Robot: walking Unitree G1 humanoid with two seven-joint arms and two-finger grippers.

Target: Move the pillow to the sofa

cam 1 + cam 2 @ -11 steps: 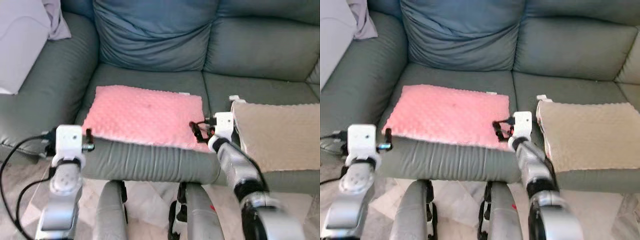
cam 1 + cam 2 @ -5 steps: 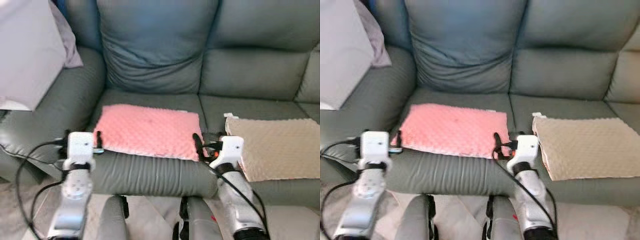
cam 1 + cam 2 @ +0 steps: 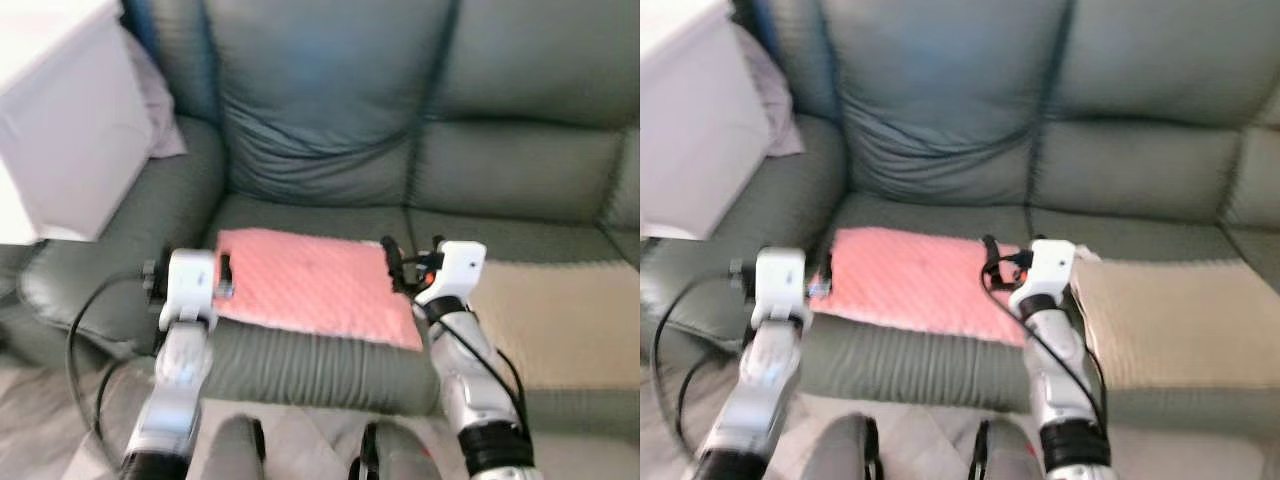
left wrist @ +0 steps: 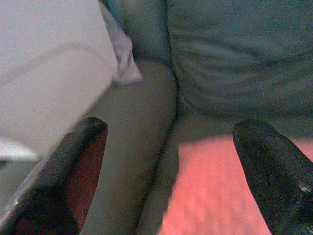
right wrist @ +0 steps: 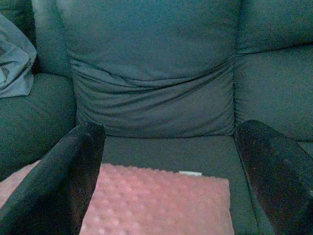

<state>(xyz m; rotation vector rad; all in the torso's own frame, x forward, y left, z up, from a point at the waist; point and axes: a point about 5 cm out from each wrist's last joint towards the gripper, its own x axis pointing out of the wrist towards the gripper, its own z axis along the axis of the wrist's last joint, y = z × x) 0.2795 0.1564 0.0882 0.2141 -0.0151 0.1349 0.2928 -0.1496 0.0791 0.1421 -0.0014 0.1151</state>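
The pink pillow lies flat on the sofa seat. The left gripper and right gripper flank it, fingers apart; the left wrist view adds a white box-like object.

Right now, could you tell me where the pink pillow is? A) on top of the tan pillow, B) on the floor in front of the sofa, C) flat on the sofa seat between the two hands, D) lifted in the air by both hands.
C: the pink pillow lies flat on the sofa seat, with the left hand and right hand open at its two sides.
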